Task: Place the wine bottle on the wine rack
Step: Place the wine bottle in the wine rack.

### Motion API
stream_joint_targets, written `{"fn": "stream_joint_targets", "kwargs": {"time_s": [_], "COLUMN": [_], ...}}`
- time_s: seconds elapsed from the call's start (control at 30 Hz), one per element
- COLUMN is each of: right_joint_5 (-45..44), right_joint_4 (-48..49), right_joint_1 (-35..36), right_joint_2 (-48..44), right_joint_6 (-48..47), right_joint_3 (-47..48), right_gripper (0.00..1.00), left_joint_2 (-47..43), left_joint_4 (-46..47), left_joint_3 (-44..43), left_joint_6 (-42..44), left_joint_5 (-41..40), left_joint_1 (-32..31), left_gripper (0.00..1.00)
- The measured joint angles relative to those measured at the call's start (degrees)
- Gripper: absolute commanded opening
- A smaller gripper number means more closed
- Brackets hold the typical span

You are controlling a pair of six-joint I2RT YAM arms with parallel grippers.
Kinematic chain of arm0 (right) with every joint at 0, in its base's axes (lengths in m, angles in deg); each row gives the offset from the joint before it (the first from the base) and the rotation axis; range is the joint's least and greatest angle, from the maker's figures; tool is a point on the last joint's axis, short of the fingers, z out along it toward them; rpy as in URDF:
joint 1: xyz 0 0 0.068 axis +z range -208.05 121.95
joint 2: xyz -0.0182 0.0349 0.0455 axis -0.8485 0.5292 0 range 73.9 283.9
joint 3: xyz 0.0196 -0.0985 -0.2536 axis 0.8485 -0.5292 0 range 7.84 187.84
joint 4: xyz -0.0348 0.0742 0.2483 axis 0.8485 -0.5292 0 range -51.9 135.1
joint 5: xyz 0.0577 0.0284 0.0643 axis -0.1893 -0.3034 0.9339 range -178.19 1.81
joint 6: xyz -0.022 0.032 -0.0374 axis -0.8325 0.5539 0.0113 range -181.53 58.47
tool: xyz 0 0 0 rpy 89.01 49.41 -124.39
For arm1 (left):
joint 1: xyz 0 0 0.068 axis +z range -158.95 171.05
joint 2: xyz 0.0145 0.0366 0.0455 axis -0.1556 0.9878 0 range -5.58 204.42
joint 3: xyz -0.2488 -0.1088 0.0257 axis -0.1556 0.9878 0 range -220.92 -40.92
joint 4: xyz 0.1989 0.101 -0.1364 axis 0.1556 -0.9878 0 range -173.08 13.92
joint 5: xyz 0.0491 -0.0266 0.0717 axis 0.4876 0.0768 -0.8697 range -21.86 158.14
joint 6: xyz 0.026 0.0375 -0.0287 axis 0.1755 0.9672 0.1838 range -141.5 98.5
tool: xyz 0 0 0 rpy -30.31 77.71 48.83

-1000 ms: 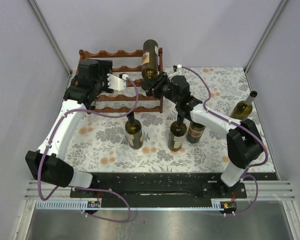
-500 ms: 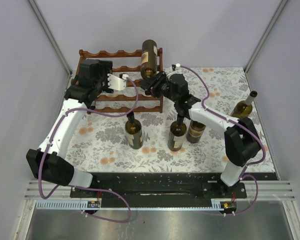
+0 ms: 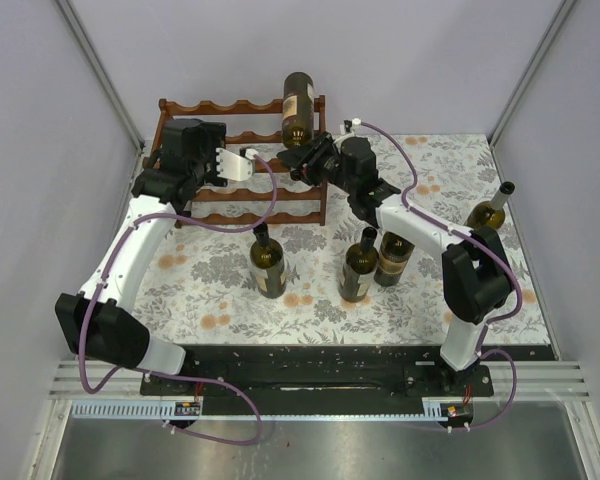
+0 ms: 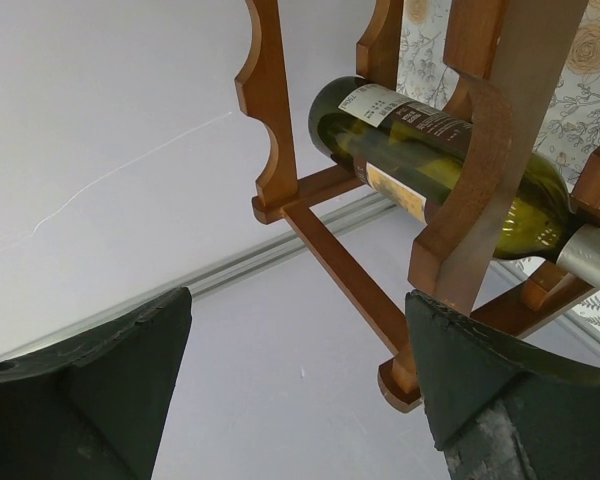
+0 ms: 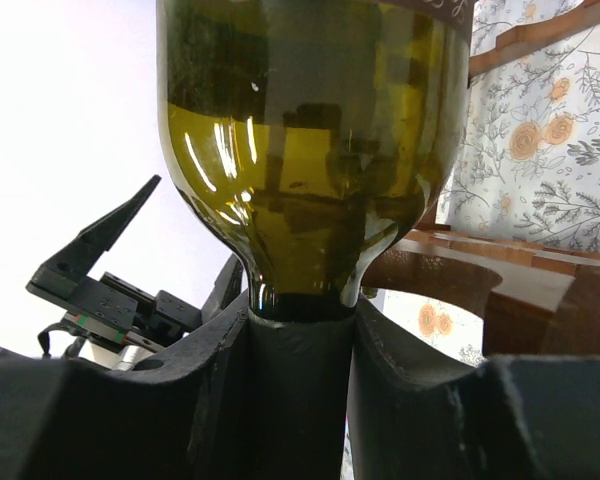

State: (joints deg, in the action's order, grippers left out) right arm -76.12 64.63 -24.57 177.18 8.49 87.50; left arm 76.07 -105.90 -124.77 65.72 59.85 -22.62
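Nearest, four spare bottles [image 3: 269, 262] are left standing on the desk [image 3: 190, 285]. Beyond them the right pincer [image 3: 303, 160] is shut tight on the neck of the bottle [image 3: 298, 100]. This is shown in its wrist view, where the neck is clamped between both pads [image 5: 220, 390]. The left pincer [image 3: 242, 165] is held wide open with nothing in it, just in front of the rack [image 3: 205, 105]; its spread has been narrowed only a trace.

Over the last second the right arm has been stretched farther out. The bottle has been carried a little away from the bases, base first, over the rack's top right corner. In the left wrist view it is seen lying across the rack's rails, behind the front one. Whether its weight is already borne by the scallops cannot be told.

The placing is judged nearly done: the bottle has yet to be settled in the cradles and let go.
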Motion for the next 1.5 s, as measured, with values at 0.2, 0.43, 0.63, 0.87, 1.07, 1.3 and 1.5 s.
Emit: {"fn": "stream_joint_targets", "kwargs": {"time_s": [0.2,0.43,0.63,0.87,1.07,1.3,1.5], "right_joint_5": [1.07,1.11,1.07,0.98,1.03,1.62,2.4], "right_joint_4": [-0.15,-0.15,-0.31,-1.51,-2.36,-3.39,-4.39], "right_joint_1": [-0.37,-0.44,-0.48,-0.59,-0.61,-0.61,-0.61], "right_joint_2": [0.96,0.96,1.05,1.51,1.51,1.51,1.49], "right_joint_6": [1.86,2.84,4.5,7.19,9.27,11.28,12.33], "right_joint_3": [1.4,1.4,1.68,2.84,3.32,3.91,4.28], "right_gripper": [0.0,0.0,0.0,0.04,0.08,0.09,0.13], "left_joint_2": [0.61,0.61,0.61,0.61,0.61,0.61,0.61], "left_joint_4": [-0.02,0.02,0.0,0.0,0.0,0.0,0.0], "left_joint_3": [0.0,0.0,0.0,0.0,0.0,0.0,0.0], "left_joint_6": [0.07,0.24,0.26,0.28,0.39,0.52,0.9], "left_joint_5": [-0.24,-0.72,-0.98,-1.07,-1.14,-1.27,-1.42], "left_joint_1": [0.0,0.0,0.0,0.0,0.0,0.0,0.0], "left_gripper": [0.91,0.91,0.91,0.91,0.9,0.9,0.9]}}
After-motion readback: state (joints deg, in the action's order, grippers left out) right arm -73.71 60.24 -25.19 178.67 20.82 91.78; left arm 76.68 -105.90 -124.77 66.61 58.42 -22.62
